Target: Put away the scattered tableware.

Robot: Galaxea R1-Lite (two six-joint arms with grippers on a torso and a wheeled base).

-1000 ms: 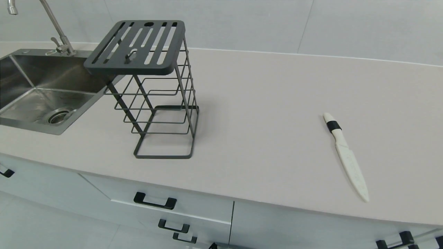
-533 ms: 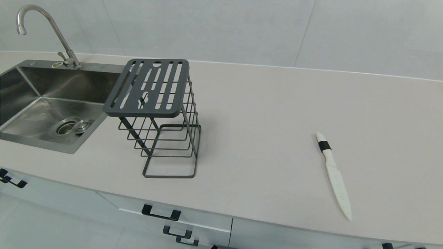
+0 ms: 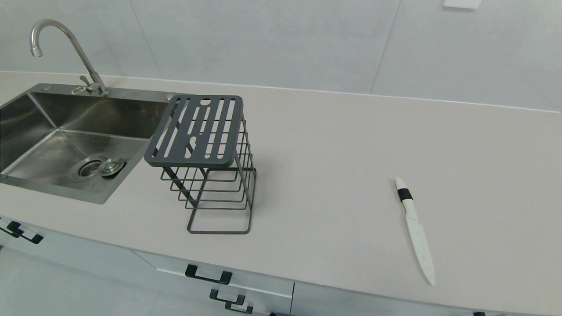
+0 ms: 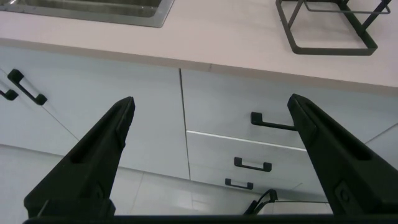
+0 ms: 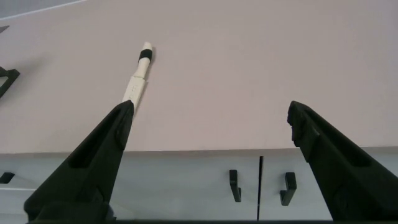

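A white knife [image 3: 414, 230] with a black band on its handle lies flat on the beige countertop [image 3: 333, 175] at the right, blade toward the front edge. In the right wrist view the knife [image 5: 138, 73] lies beyond my right gripper [image 5: 210, 109], which is open and empty, low in front of the counter edge. A dark wire rack [image 3: 206, 162] with a slotted top stands left of centre beside the sink. My left gripper [image 4: 211, 106] is open and empty, below the counter edge facing the drawers, with the rack base [image 4: 326, 28] above it.
A steel sink [image 3: 66, 140] with a curved faucet [image 3: 66, 48] sits at the far left. Drawers with black handles [image 3: 208, 275] run under the counter's front edge. A tiled wall closes the back. Bare countertop spans between rack and knife.
The head camera has shifted: the whole scene slid down in the picture, showing more of the sink and faucet. The knife and rack have not moved on the counter.
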